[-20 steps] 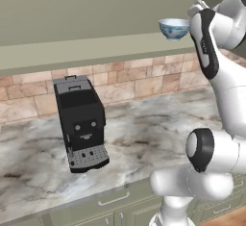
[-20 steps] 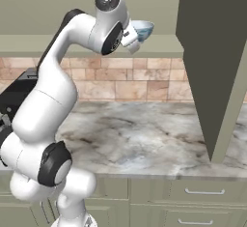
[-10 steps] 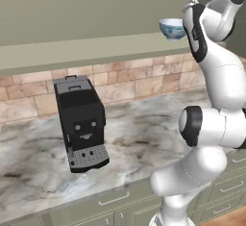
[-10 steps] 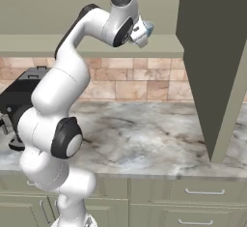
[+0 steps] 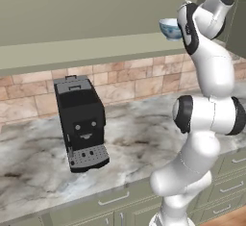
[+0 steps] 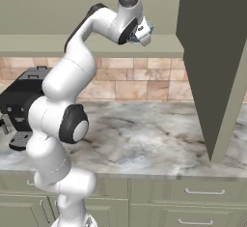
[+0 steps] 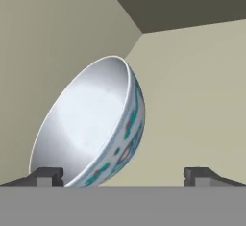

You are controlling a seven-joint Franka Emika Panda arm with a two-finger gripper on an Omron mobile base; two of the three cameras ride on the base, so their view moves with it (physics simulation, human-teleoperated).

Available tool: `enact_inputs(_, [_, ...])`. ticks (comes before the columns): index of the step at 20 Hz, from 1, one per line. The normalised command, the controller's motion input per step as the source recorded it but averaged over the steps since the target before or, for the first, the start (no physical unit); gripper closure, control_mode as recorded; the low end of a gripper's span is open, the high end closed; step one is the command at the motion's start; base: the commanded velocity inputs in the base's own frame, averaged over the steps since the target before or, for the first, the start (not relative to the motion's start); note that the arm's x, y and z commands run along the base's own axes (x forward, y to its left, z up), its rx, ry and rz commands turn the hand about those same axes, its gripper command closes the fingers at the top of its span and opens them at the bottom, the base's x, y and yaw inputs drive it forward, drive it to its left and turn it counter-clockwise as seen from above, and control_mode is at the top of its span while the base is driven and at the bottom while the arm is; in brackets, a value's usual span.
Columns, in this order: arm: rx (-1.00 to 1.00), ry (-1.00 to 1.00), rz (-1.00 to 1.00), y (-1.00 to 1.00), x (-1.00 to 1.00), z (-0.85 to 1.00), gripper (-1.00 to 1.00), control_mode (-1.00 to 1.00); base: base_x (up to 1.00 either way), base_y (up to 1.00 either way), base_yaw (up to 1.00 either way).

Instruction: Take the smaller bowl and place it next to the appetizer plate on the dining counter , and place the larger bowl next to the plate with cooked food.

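Observation:
The smaller bowl (image 5: 169, 28), white with a blue pattern, stands on the shelf of the upper cabinet. My arm reaches up to it, and the hand hides part of the bowl (image 6: 146, 28) in the right base view. My gripper (image 7: 124, 176) is open with its fingers spread wide. In the hand view the bowl (image 7: 91, 124) looks tipped and sits just ahead of the fingertips, nearer the left one (image 7: 45, 174). Nothing is held. The larger bowl, both plates and the dining counter are out of view.
A black coffee machine (image 5: 80, 119) stands on the marble counter (image 5: 144, 138) backed by brick. An open cabinet door (image 6: 212, 66) hangs to the right of the hand. Cabinet walls close in around the bowl (image 7: 192, 90).
The arm has straightened and risen, bringing the hand up to the bowl on the shelf. The bowl has not moved and the jaws have stayed wide.

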Motion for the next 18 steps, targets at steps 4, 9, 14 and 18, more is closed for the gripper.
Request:
enact_inputs(4, [0.0,0.0,0.02,0.0,0.37,-0.18,-1.0,-1.0,0.0,0.0,0.0])
enact_inputs(9, [0.0,0.0,0.01,-0.03,0.37,-0.11,-1.0,-1.0,0.0,0.0,0.0])
enact_inputs(14, [0.0,0.0,0.0,-0.06,0.38,-0.02,-1.0,-1.0,0.0,0.0,0.0])
enact_inputs(18, [0.0,0.02,0.0,0.0,0.27,-0.21,1.0,-1.0,0.0,0.0,0.0])
